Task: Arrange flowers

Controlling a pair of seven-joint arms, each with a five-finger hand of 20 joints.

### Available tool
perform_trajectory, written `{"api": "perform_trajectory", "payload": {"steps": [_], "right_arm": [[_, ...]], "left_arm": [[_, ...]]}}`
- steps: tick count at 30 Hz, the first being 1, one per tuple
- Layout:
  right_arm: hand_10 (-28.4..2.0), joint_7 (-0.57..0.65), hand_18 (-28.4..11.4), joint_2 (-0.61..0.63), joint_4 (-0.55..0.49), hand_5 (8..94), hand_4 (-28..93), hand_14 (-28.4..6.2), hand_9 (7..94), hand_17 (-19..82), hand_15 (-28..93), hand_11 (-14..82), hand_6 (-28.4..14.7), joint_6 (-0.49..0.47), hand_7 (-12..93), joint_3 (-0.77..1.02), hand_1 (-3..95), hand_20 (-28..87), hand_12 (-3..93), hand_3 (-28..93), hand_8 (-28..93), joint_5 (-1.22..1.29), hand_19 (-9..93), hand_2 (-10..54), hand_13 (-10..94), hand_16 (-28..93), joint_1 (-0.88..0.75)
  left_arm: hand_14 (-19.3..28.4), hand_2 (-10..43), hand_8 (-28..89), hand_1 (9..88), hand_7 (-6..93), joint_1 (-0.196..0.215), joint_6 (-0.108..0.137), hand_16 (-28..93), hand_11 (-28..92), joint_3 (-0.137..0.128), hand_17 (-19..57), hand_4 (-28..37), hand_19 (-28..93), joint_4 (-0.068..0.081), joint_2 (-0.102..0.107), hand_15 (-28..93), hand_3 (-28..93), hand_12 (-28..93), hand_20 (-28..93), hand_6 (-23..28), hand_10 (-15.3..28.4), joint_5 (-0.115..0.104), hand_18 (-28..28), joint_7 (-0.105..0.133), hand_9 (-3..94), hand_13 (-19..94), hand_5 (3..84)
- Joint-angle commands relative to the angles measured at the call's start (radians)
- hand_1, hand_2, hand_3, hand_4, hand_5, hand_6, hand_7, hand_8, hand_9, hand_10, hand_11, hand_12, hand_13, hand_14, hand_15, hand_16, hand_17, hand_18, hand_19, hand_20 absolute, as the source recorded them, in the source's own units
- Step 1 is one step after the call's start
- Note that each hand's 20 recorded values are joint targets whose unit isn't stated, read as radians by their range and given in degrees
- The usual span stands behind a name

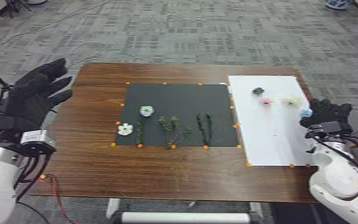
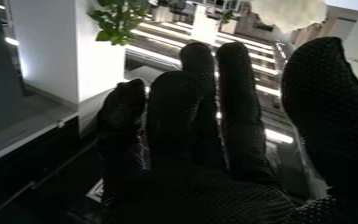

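My left hand is open, left of the table. At the white sheet's right edge is my right hand, open, close beside a light-blue flower; touching or not, I cannot tell. The sheet bears a dark flower, a pink one and a cream one. On the dark mat lie a pale-blue flower, a white flower and green stems. In the right wrist view, my right hand has straight fingers; beyond them are a pale petal-like thing and green leaves.
The dark mat covers the middle of the brown table, with the white sheet to its right. Small orange markers line both. Black and red cables run down by the table's left edge.
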Motion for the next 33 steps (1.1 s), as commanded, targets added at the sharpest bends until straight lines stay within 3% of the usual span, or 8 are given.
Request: {"api": "perform_trajectory", "payload": {"steps": [1,9,12,15,20,25,27,33], "right_arm": [[-9.0,-0.124,-19.9,-0.031,0.103,45.9,-28,-7.7,50.2,23,84,31.8,-0.1,-0.145,38,-0.087,31.5,55,22.6,88,-18,0.089,80,-9.5,55,25,0.138],[-7.4,-0.103,-20.0,-0.069,0.178,49.3,-28,-6.9,55.9,25,83,22.4,1.0,-0.306,31,-0.193,31.7,55,17.5,89,-17,0.159,80,-9.5,59,24,0.279],[-9.2,-0.070,-20.6,-0.093,0.141,52.3,-28,-6.2,59.5,27,82,22.7,0.1,-0.524,29,-0.101,32.8,55,18.6,91,-16,0.251,82,-9.5,62,25,0.265],[-10.9,-0.074,-21.6,-0.099,0.112,51.6,-28,-7.0,57.8,27,81,22.1,-1.3,-0.635,28,-0.034,30.8,55,19.6,91,-15,0.292,82,-9.5,61,26,0.243],[-10.0,-0.124,-21.9,-0.097,0.124,57.7,-28,-7.2,63.1,26,81,29.0,0.3,-0.586,31,-0.055,32.4,55,23.5,89,-14,0.289,82,-9.5,61,27,0.257],[-3.2,-0.204,-20.7,-0.085,0.142,66.9,-28,-4.5,80.1,28,79,18.2,4.1,-0.435,46,-0.096,45.2,55,46.7,82,-1,0.241,81,-9.5,68,28,0.252],[-2.3,-0.215,-20.3,-0.088,0.140,70.8,-28,-3.9,84.1,29,79,18.0,4.8,-0.431,46,-0.091,47.5,55,48.9,82,-2,0.229,82,-9.5,70,28,0.243],[-2.2,-0.217,-20.5,-0.061,0.056,75.7,-28,-3.0,87.0,31,77,18.5,3.9,-0.256,45,-0.072,47.4,55,50.8,87,-2,0.225,82,-9.5,72,32,0.205]], "left_arm": [[12.4,-3.5,-9,24.8,20.7,-0.003,-0.001,-3,16,-0.001,-13.4,-25.7,39,0.001,0.010,39,72,19,10,2.0,9.4,0.002,20.0,-0.015,17.2,7,25.2],[12.3,-3.4,-9,24.9,20.7,-0.019,-0.010,-3,16,-0.001,-13.4,-25.7,39,0.004,0.033,39,71,19,10,2.0,9.4,0.000,19.9,-0.021,17.2,7,25.1],[12.3,-3.4,-9,24.8,20.8,-0.015,-0.006,-3,16,-0.006,-13.4,-25.6,39,0.001,0.033,39,72,19,10,1.9,9.3,0.001,19.9,-0.019,17.2,7,25.2],[12.4,-3.5,-9,24.8,20.8,-0.013,-0.008,-3,16,-0.011,-13.4,-25.5,39,0.001,0.032,39,72,19,10,2.0,9.4,0.001,19.9,-0.020,17.1,7,25.2],[12.4,-3.5,-9,24.8,20.8,-0.008,-0.004,-3,16,-0.018,-13.4,-25.5,39,0.001,0.032,39,72,19,10,1.9,9.4,0.000,19.9,-0.020,17.2,7,25.2],[12.4,-3.5,-9,24.9,20.8,-0.003,-0.004,-3,16,-0.021,-13.4,-25.6,40,-0.004,0.027,39,72,19,10,1.9,9.4,0.000,19.9,-0.021,17.2,7,25.2],[12.4,-3.3,-9,24.9,20.7,0.000,0.000,-3,16,-0.024,-13.4,-25.7,40,-0.006,0.026,39,71,19,10,1.9,9.4,0.000,19.9,-0.020,17.2,7,25.1],[12.5,-3.3,-9,24.9,20.6,0.001,0.007,-3,16,-0.035,-13.5,-25.5,39,-0.008,0.028,39,71,19,10,2.0,9.4,0.001,19.9,-0.013,17.2,7,25.2]]}}
